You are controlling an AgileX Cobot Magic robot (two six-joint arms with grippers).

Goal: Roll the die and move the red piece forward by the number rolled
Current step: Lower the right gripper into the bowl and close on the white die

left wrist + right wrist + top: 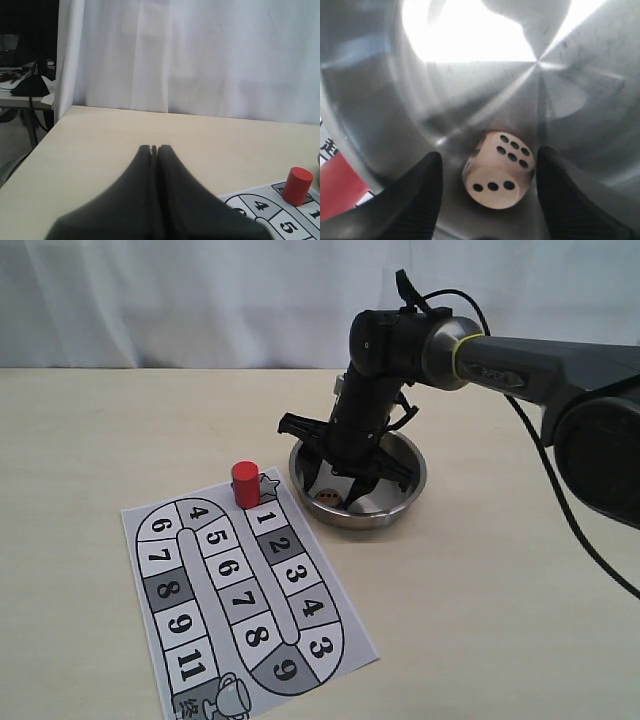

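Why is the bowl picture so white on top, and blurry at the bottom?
Right wrist view: glare off the shiny bowl washes out; the fingers beside the die sit too close to focus. Left wrist view: the gripper blurs likewise.

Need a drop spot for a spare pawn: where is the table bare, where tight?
Bare: table left of the board, back to the curtain; also the stretch right of the board, in front of the steel bowl. Tight: red piece stands close beside the bowl, and the right gripper fills the bowl around the die.
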